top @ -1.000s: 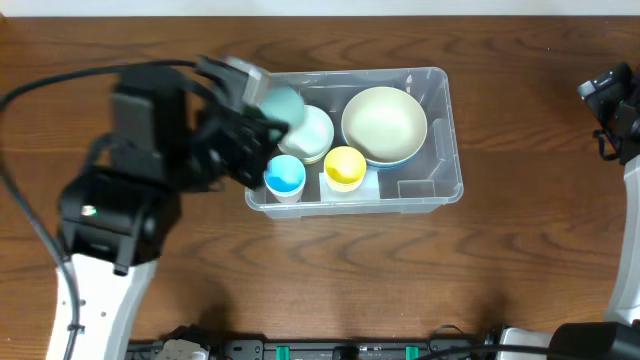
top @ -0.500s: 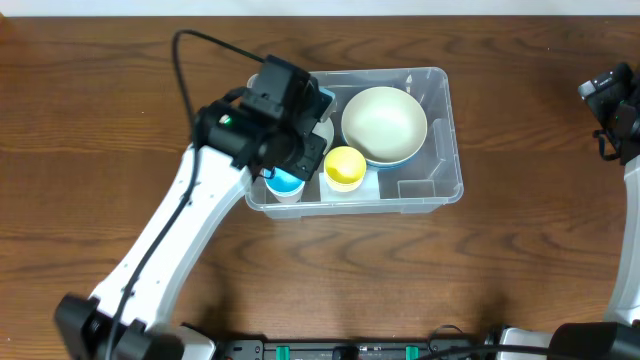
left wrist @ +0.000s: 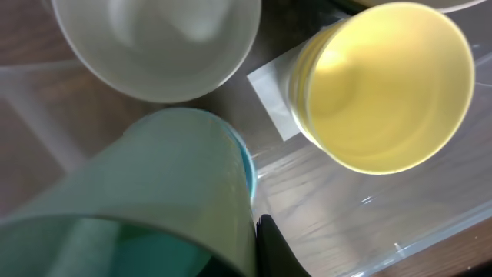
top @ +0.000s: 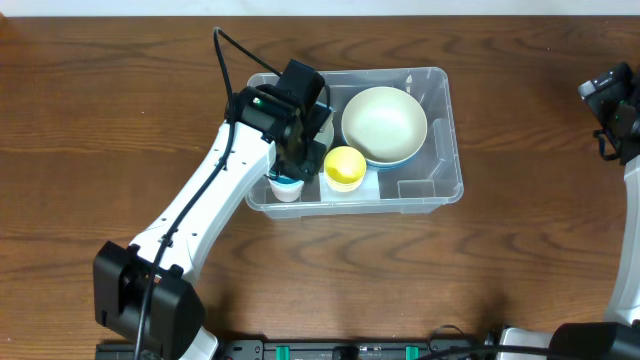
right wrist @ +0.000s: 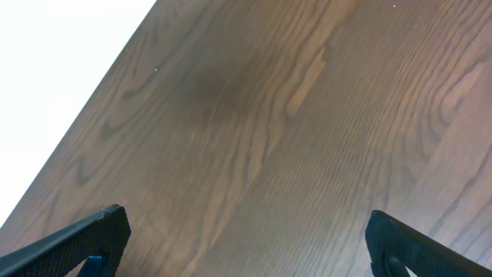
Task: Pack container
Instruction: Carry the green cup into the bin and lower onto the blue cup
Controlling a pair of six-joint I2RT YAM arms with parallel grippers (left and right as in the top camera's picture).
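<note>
The clear container (top: 441, 78) sits mid-table. It holds a cream bowl (top: 384, 120), a yellow cup (top: 345, 167) and a blue cup (top: 286, 186). My left gripper (top: 292, 160) reaches down into its left end, shut on the wall of a pale green cup (left wrist: 154, 192). That cup hangs right over the blue cup, whose rim (left wrist: 248, 168) peeks out beneath it. One black finger (left wrist: 269, 246) shows outside the green wall. A white bowl (left wrist: 161, 46) and the yellow cup (left wrist: 384, 85) lie beside it. My right gripper (right wrist: 250, 238) is open over bare wood, far from the container.
The right arm (top: 615, 105) stands at the table's right edge. A moulded step (top: 415, 187) sits in the container's front right corner. Dark wooden tabletop (top: 500, 270) surrounds the container on all sides.
My left arm has swung from the container's left side into it and come down, bringing the green cup over the blue cup. The right arm has not moved.
</note>
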